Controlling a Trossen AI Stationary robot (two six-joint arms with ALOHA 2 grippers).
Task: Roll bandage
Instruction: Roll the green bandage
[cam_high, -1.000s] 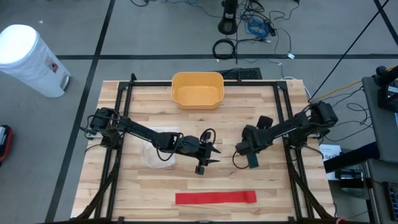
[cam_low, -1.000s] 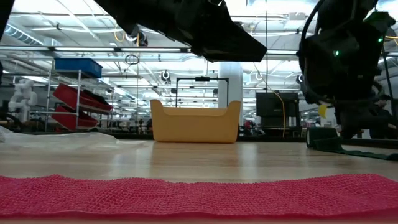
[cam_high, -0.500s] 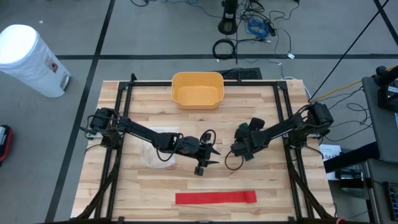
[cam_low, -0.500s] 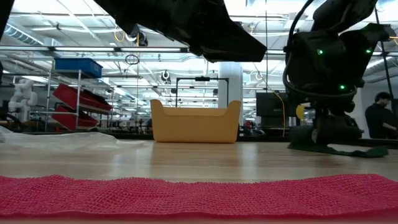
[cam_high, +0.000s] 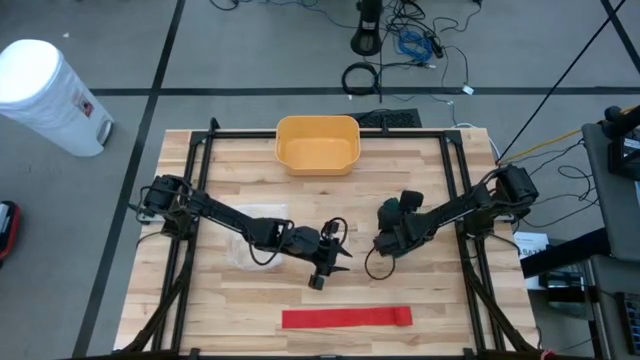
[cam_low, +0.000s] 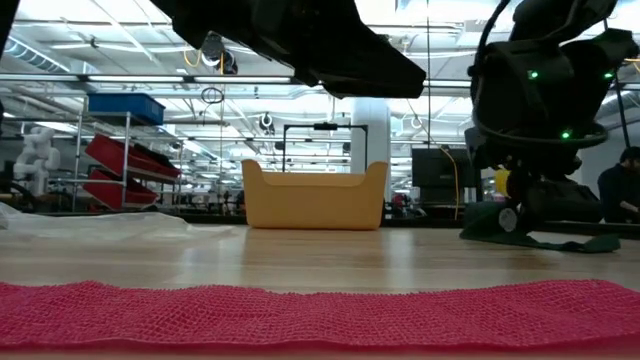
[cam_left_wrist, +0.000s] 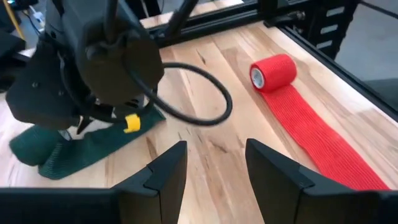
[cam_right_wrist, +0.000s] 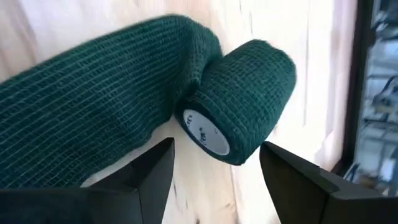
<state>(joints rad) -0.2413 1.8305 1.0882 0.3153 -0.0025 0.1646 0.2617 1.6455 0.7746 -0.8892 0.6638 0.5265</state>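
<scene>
Right gripper (cam_high: 384, 243) has shifted inward over the green bandage (cam_right_wrist: 186, 118), jaws spread around its roll without pinching. Left gripper (cam_high: 330, 262) dropped slightly toward the red bandage (cam_high: 346, 318), jaws spread, empty.

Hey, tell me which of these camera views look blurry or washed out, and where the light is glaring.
Low view: the red bandage up close is soft, and the ceiling lights behind the yellow bin glare. Right wrist view: the table beside the green bandage roll is washed out, and the roll's far edge smears. Left wrist view and high view: evenly lit, with the red roll sharp.
</scene>
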